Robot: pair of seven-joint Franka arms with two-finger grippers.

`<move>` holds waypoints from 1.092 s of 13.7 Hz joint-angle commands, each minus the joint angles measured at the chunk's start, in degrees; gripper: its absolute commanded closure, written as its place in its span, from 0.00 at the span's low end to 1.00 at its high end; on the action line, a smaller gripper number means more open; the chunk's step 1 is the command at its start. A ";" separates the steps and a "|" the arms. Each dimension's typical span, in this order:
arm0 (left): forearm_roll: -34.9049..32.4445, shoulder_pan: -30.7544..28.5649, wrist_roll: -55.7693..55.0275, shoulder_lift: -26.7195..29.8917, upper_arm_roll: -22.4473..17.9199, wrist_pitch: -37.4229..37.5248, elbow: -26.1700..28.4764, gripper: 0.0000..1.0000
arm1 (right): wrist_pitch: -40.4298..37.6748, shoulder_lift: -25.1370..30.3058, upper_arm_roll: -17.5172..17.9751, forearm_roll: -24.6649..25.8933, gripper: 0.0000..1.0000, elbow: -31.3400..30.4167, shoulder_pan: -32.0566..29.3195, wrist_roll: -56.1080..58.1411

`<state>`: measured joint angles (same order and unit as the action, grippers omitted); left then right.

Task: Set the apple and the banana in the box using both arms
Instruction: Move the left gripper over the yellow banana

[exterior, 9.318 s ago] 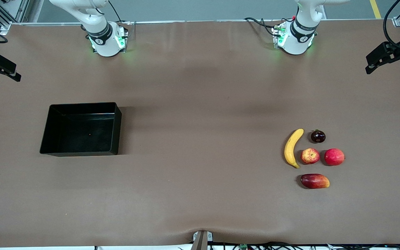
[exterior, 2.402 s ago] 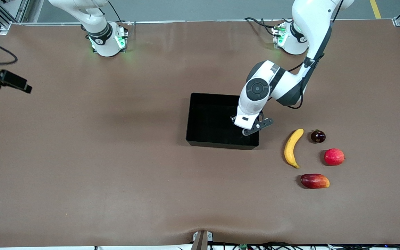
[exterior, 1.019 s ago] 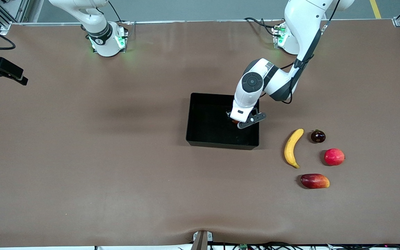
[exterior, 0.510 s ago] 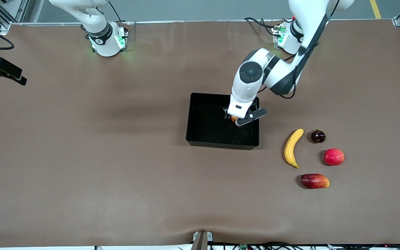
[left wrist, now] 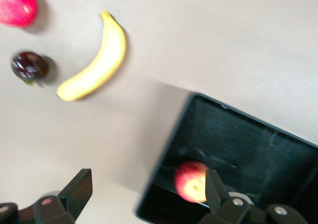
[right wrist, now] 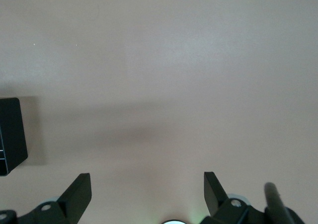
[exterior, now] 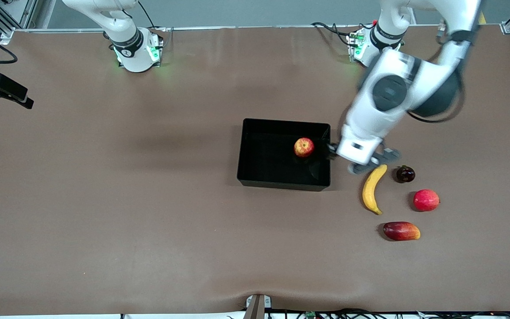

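Front view: apple [exterior: 303, 147] lies in the box [exterior: 255, 177]; the empty, spread left end effector [exterior: 361, 161] hangs just above the banana [exterior: 372, 189] (light, firm, smooth-skinned) — best pinched mid-length. Right end effector [right wrist: 144, 196] waits, spread.

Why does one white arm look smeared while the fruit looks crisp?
In the front view the left arm is motion-blurred, its left gripper smeared beside the box, while the apple and banana are sharp. The left wrist view is softly blurred all over. The right wrist view is sharper, showing a broad shadow across the bare table.
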<state>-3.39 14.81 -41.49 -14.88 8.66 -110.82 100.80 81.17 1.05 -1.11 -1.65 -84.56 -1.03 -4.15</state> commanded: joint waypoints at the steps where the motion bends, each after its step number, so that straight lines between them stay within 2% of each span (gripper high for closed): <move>1: -0.48 -4.68 10.33 -2.34 0.57 -0.44 0.62 0.00 | 0.05 0.45 0.49 -0.20 0.00 -0.08 -0.90 0.72; 3: -0.57 -6.89 18.07 -5.58 0.39 -2.80 0.63 0.00 | 0.05 0.45 0.49 -0.20 0.00 -0.08 -0.90 0.81; 6: -5.65 -8.21 26.61 -12.26 0.48 -8.33 0.45 0.00 | -0.04 0.45 0.49 -0.20 0.00 -0.08 -0.90 0.81; 10: -6.28 -9.44 35.40 -17.63 0.30 -16.17 0.45 0.00 | -0.04 0.19 0.41 -0.20 0.00 -0.08 -1.16 0.81; 14: -6.37 -10.41 38.41 -21.50 0.30 -21.09 0.81 0.10 | -0.13 0.19 0.41 -0.28 0.00 -0.08 -1.43 0.89; 15: -6.37 -10.41 38.33 -22.03 0.30 -21.45 0.98 0.22 | -0.04 0.19 0.41 -0.29 0.00 -0.08 -1.43 0.81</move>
<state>-8.56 4.49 -3.44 -35.73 8.59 -131.06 102.06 81.16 1.00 -1.38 -1.65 -84.62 -1.27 -4.10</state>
